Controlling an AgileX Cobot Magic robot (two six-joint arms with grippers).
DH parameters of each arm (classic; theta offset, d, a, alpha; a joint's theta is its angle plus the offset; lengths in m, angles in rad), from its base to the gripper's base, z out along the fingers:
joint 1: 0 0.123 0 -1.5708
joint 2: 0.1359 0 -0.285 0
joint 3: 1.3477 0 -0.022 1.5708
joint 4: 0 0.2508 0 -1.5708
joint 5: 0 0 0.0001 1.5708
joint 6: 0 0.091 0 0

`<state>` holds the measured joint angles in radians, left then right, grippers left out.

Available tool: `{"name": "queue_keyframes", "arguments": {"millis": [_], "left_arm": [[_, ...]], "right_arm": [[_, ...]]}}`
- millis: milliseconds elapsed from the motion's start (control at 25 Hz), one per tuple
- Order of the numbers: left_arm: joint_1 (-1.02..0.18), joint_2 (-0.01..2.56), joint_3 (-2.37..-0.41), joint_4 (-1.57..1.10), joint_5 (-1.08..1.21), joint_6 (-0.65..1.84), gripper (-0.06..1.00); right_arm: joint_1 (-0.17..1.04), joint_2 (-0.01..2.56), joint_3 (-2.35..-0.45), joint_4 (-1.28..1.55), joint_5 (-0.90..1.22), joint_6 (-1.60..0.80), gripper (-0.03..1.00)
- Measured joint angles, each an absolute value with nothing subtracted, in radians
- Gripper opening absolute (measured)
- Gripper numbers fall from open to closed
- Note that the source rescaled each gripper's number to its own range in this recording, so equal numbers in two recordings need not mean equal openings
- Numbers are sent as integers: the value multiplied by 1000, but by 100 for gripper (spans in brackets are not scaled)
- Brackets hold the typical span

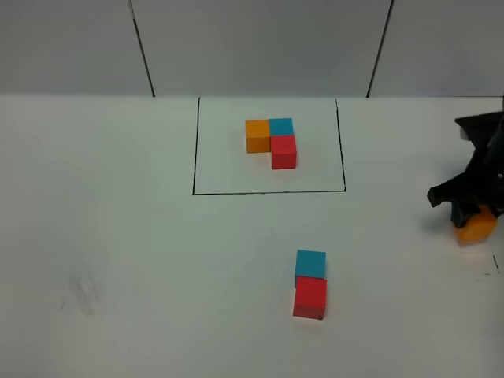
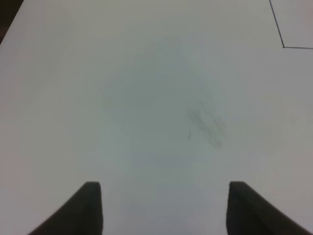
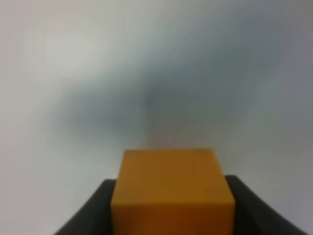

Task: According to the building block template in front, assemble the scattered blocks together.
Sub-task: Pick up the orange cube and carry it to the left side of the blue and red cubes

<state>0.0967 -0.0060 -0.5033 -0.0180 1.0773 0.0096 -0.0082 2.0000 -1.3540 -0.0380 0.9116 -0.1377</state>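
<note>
The template (image 1: pixel 272 142) is an orange, blue and red cube trio inside a thin black rectangle at the back middle. A loose blue cube (image 1: pixel 310 264) and a loose red cube (image 1: pixel 309 298) sit touching, blue behind red, near the front middle. My right gripper (image 1: pixel 476 224) at the far right is shut on the loose orange cube (image 1: pixel 478 228), which sits between the dark fingers in the right wrist view (image 3: pixel 171 193). My left gripper (image 2: pixel 164 208) is open and empty over bare table; it is out of the exterior high view.
The white table (image 1: pixel 118 236) has a faint dark smudge (image 1: pixel 83 293) at the front left, also in the left wrist view (image 2: pixel 208 125). A corner of the black rectangle (image 2: pixel 283 46) shows in the left wrist view. A grey panelled wall stands behind.
</note>
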Motion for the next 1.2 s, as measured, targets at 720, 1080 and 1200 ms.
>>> {"name": "queue_keyframes", "arguments": {"millis": [720, 1080, 1200], "left_arm": [[97, -6, -503, -18, 1077, 10, 22], [97, -6, -503, -18, 1077, 10, 22], [97, -6, -503, -18, 1077, 10, 22]], "right_arm": [[545, 2001, -1670, -54, 1059, -796, 26], [661, 2037, -1670, -12, 1003, -911, 26], [672, 2066, -1671, -6, 984, -935, 26]]}}
